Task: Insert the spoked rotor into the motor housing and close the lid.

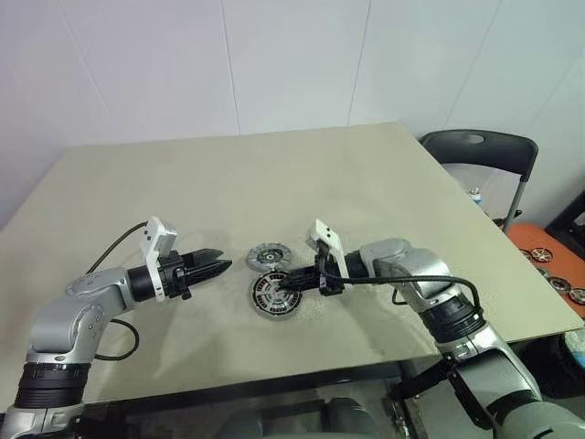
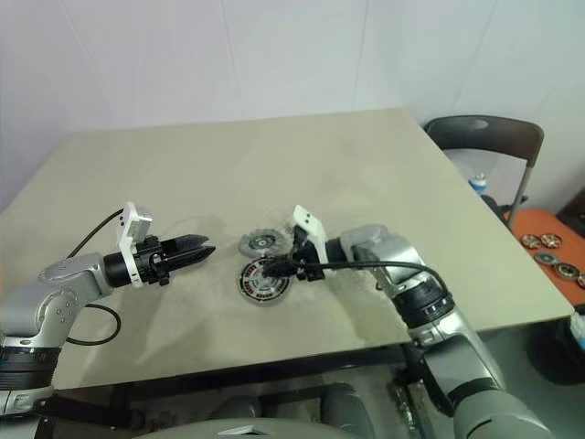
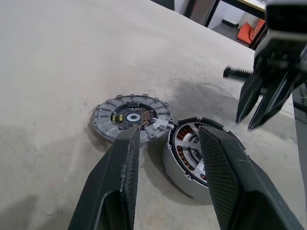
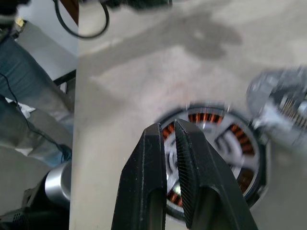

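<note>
Left tool (image 1: 218,268) hovering half-open, nothing in it, tips aimed at the lid (image 1: 269,257) lying flat on the tabletop (image 1: 366,183) just ahead. Motor housing (image 1: 274,294) touching the lid's near edge, spoked rotor (image 3: 192,146) looks already seated inside. Right tool (image 1: 294,282) pinched nearly shut, empty, tips right over the housing's rim. Risky bit: pushing down off-centre could jam the rotor crooked, or knock the lid away.

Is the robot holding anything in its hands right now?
No. The left gripper is open and empty; the right gripper, shut on nothing, hangs over the motor housing.
</note>
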Action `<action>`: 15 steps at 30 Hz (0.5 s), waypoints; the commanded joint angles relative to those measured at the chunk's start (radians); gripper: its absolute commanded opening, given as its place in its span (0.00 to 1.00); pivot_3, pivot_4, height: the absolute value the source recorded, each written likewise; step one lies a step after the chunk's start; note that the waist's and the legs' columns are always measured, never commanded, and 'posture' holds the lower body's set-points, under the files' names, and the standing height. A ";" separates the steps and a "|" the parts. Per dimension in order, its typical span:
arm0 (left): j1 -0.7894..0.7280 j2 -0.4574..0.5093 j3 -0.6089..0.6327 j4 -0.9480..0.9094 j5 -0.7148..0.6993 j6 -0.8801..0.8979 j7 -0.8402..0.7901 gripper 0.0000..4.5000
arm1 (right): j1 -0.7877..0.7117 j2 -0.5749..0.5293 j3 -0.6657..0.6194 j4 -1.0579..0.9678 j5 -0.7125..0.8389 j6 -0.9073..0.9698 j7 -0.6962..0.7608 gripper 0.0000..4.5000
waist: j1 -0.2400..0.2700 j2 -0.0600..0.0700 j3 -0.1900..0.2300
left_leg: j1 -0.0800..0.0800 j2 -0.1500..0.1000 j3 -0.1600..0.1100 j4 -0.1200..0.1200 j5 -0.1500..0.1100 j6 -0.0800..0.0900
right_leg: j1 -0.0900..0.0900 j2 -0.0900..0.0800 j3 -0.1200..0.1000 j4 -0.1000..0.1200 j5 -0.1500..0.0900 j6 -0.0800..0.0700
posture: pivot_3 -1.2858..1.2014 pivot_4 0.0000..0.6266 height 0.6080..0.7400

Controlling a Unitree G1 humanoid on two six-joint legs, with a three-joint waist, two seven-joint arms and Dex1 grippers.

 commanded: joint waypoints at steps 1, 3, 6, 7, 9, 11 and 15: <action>-0.015 0.000 0.008 -0.013 -0.002 -0.014 0.000 0.46 | -0.012 0.041 -0.003 0.018 -0.009 -0.021 -0.027 0.11 | 0.001 0.000 0.000 | 0.000 0.000 0.000 0.000 0.000 0.000 | 0.000 0.000 0.000 0.000 0.000 0.000 | 0.52 0.00 1.00; -0.014 0.000 0.009 -0.016 -0.004 -0.012 0.001 0.46 | 0.000 0.056 0.011 0.041 -0.032 -0.030 -0.043 0.11 | 0.001 0.000 0.000 | 0.000 0.000 0.000 0.000 0.000 0.000 | 0.000 0.000 0.000 0.000 0.000 0.000 | 0.52 0.00 1.00; -0.009 0.000 0.009 -0.021 -0.005 -0.011 0.002 0.46 | 0.027 0.060 0.100 0.158 -0.149 -0.110 -0.081 0.11 | 0.002 0.000 0.000 | -0.001 0.000 0.000 0.000 0.000 0.000 | 0.000 -0.001 0.000 0.000 0.000 0.000 | 0.52 0.00 1.00; -0.008 0.000 0.009 -0.022 -0.005 -0.010 0.002 0.46 | 0.031 0.062 0.119 0.193 -0.180 -0.136 -0.092 0.11 | 0.002 0.000 0.000 | -0.001 -0.001 0.000 0.001 0.000 0.000 | 0.000 -0.001 0.000 0.000 0.000 0.000 | 0.52 0.00 1.00; -0.005 0.000 0.009 -0.026 -0.006 -0.010 0.005 0.46 | 0.034 0.071 0.134 0.252 -0.219 -0.176 -0.108 0.11 | 0.000 0.000 -0.002 | 0.000 -0.001 0.001 0.001 0.000 0.000 | 0.001 -0.001 0.000 0.000 0.000 0.000 | 0.52 0.00 1.00; -0.005 0.000 0.009 -0.028 -0.006 -0.009 0.005 0.46 | 0.027 0.078 0.120 0.269 -0.217 -0.176 -0.105 0.11 | -0.002 0.000 -0.002 | 0.003 0.000 0.001 0.000 0.000 0.000 | 0.003 0.000 0.000 0.000 0.000 0.000 | 0.52 0.00 1.00; -0.004 0.004 0.011 -0.025 -0.005 -0.011 0.003 0.46 | -0.002 0.081 0.041 0.211 -0.130 -0.111 -0.062 0.11 | 0.001 0.001 -0.001 | 0.012 0.000 0.001 0.000 0.000 0.000 | 0.013 0.000 0.000 0.000 0.000 0.000 | 0.52 0.00 1.00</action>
